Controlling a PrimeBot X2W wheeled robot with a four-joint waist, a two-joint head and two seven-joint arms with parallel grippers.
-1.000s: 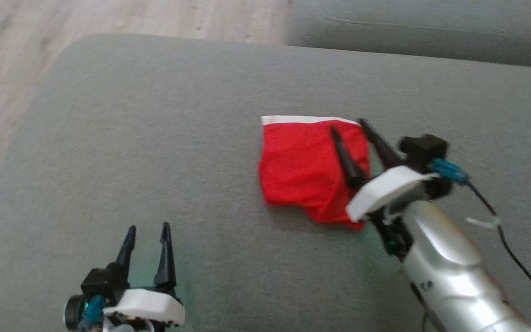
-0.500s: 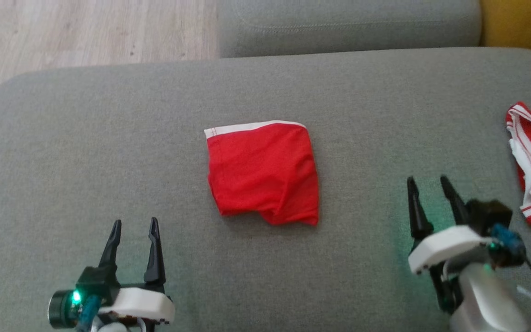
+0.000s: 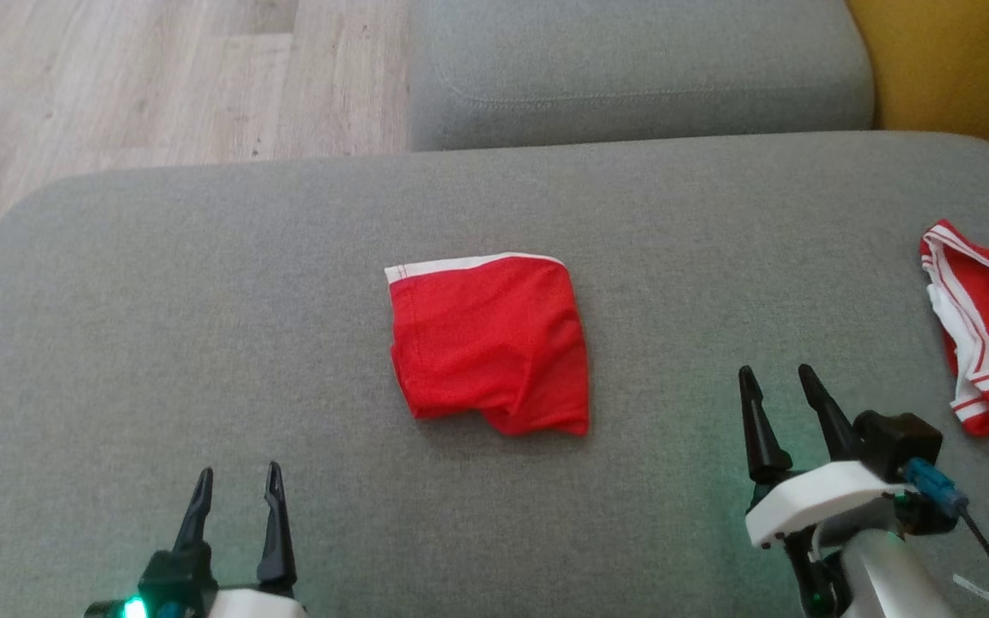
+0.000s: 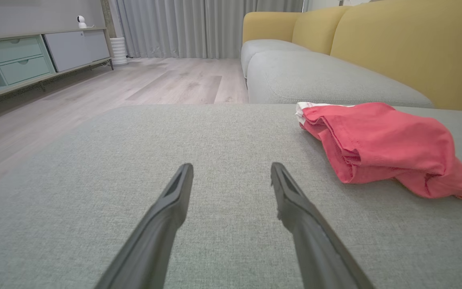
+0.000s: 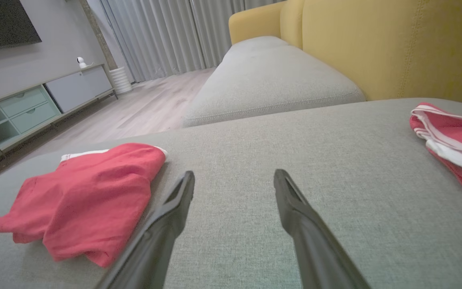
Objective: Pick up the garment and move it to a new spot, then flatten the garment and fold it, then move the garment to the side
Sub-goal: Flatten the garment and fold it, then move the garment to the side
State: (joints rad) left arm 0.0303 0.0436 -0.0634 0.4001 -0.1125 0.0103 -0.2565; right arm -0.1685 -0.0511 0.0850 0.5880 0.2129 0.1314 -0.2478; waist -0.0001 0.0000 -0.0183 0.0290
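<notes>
Since a second ago the right end effector (image 3: 775, 371) has come off the folded red garment (image 3: 490, 343). Then its two fingers lay over the cloth's right edge; now it hovers well to the right of the garment and nearer the robot, touching nothing. The head camera has swung too, so the whole scene sits differently in that view. The garment keeps its folded shape on the grey sofa cushion (image 3: 203, 300).

The right end effector has its fingers spread wide with nothing between them. Its wrist view shows bare grey fabric in the gap, with the garment off to the left. The left end effector (image 3: 239, 469) is also wide apart and empty. It sits to the left of the garment and nearer the robot, well apart from it.

The garment lies as a rough square, with a white waistband along its far edge and a rumpled corner at its near right. Well to its right, a second red piece with white stripes (image 3: 988, 326) lies crumpled. Beyond the garment sits another grey cushion (image 3: 632, 69). A yellow backrest (image 3: 958, 60) is at far right and wooden floor (image 3: 117, 77) at far left.
</notes>
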